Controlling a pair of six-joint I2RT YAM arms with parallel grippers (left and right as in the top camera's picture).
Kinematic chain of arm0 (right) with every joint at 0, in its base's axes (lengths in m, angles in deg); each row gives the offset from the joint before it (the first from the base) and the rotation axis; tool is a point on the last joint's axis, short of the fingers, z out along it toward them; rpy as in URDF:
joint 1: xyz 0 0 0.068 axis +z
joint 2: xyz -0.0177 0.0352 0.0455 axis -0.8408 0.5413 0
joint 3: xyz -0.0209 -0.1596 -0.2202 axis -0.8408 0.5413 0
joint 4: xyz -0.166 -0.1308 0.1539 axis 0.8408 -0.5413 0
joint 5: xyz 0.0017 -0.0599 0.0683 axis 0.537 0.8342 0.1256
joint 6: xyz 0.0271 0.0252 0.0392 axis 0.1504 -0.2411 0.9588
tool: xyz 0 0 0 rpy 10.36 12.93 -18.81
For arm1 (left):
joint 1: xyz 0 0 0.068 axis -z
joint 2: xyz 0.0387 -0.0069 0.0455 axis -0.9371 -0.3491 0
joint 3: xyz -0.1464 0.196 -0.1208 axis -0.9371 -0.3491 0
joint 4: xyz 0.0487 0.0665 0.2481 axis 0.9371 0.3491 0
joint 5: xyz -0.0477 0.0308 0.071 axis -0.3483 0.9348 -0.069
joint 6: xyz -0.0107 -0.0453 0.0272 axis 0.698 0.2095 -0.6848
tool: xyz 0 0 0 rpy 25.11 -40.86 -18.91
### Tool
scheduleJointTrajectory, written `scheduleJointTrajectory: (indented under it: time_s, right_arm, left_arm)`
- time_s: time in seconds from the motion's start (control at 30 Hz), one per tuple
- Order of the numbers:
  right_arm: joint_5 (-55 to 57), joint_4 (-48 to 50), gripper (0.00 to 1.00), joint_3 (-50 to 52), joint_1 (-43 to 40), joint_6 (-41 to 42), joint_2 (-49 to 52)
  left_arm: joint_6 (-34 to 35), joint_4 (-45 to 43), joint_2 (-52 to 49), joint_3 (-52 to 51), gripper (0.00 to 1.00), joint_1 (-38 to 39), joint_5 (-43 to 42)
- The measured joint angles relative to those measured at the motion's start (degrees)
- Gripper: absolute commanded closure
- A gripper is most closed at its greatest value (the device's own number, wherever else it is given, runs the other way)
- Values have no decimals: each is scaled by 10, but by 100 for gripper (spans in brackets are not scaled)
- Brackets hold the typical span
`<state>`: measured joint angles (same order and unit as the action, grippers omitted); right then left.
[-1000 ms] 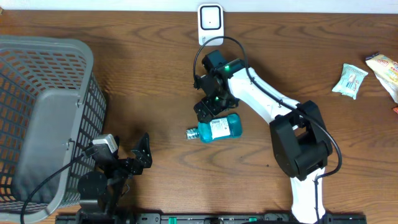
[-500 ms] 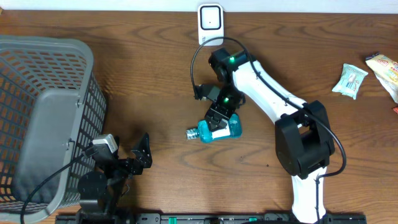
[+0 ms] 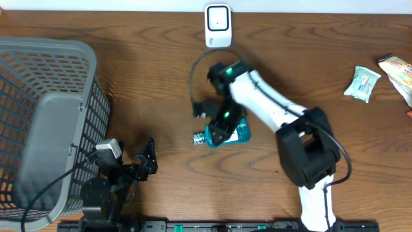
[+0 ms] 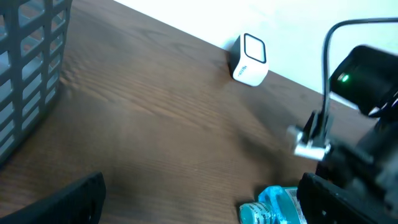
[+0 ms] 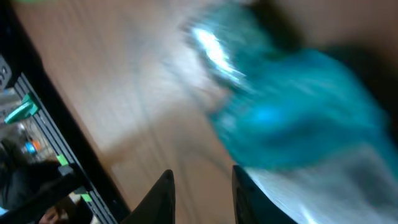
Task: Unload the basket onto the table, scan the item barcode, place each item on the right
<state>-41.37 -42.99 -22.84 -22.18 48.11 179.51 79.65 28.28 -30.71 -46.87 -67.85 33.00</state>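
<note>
A blue mouthwash bottle with a white label lies on its side mid-table, cap to the left. My right gripper is down over it. In the blurred right wrist view its fingertips stand narrowly apart with bare wood between them, and the bottle is up and right of the right finger. It does not grip the bottle. The white scanner stands at the table's far edge. My left gripper rests wide open near the front left, the bottle's cap well clear of its right finger.
A grey mesh basket fills the left side, its wall close to my left arm. Two snack packets lie at the far right. My right arm and its cable rise over the bottle.
My right gripper has risen a little and moved sideways over the bottle and its jaws have narrowed. The bottle lies about where it was. The left arm has stayed still.
</note>
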Motion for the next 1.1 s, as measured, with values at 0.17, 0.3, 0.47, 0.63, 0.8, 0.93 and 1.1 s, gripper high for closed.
scheduleJointTrajectory:
  time_s: [0.17, 0.3, 0.47, 0.63, 0.8, 0.93, 1.1]
  right_arm:
    - [-6, 85, 67, 23, 62, 14, 0]
    - [28, 168, 63, 61, 96, 46, 0]
    - [71, 215, 60, 92, 104, 73, -8]
    - [111, 258, 53, 94, 101, 97, -12]
    - [183, 326, 54, 95, 77, 138, -12]
    - [215, 314, 52, 87, 47, 167, -11]
    - [209, 169, 1, -6, 19, 196, 0]
  left_arm:
    - [0, 0, 0, 0, 2, 0, 0]
    - [0, 0, 0, 0, 2, 0, 0]
    - [0, 0, 0, 0, 2, 0, 0]
    - [0, 0, 0, 0, 2, 0, 0]
    - [0, 0, 0, 0, 2, 0, 0]
    - [0, 0, 0, 0, 2, 0, 0]
    - [0, 0, 0, 0, 2, 0, 0]
